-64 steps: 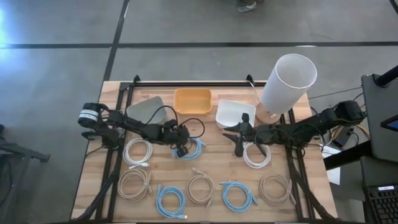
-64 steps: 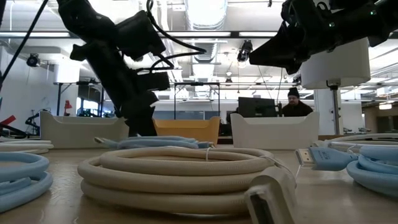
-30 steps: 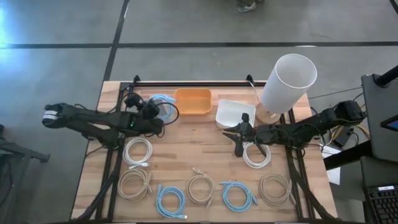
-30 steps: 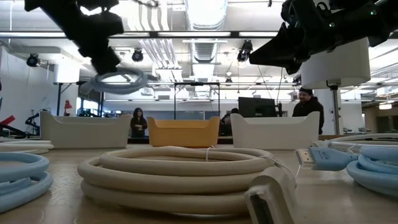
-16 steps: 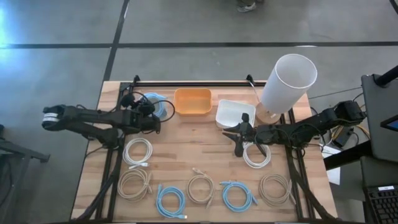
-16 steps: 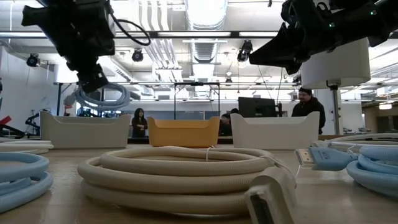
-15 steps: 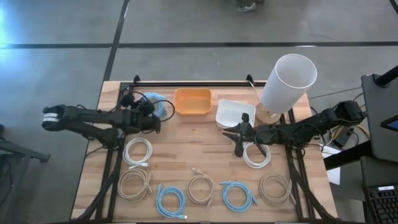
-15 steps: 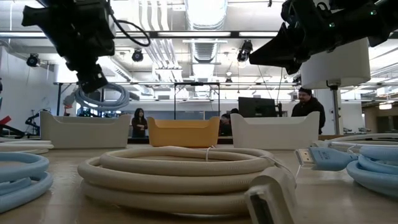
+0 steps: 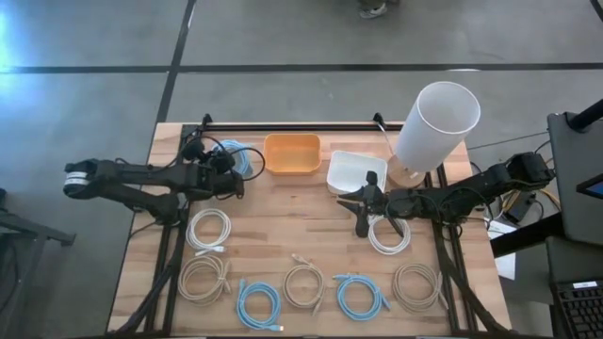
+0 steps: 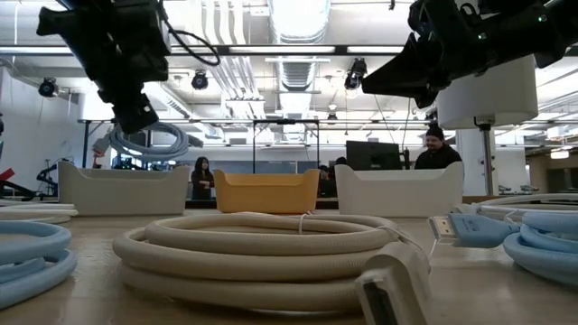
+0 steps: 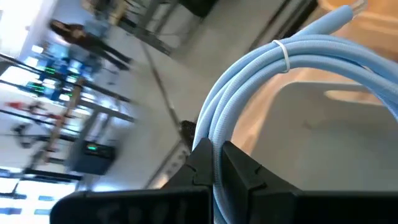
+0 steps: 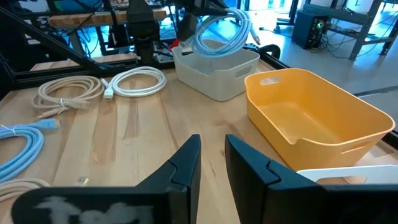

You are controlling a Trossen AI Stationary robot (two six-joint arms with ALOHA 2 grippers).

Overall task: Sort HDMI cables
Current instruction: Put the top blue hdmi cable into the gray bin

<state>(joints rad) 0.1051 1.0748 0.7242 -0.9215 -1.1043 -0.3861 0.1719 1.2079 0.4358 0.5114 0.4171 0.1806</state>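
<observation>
Pinching a light blue coil [image 9: 244,158], the left hand [image 9: 229,168] hangs over the grey bin [image 12: 216,70] at far left; the right hand [image 9: 359,209] hovers mid-worktop, fingers slightly spread.

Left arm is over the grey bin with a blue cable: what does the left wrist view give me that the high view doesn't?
Left wrist only: the left gripper pinching the light blue cable, and its white tie. High view only: the bins in a row, grey bin, orange bin, white bin, seven coils on the table, right gripper open above a white coil. Both: the blue coil over the grey bin.
</observation>
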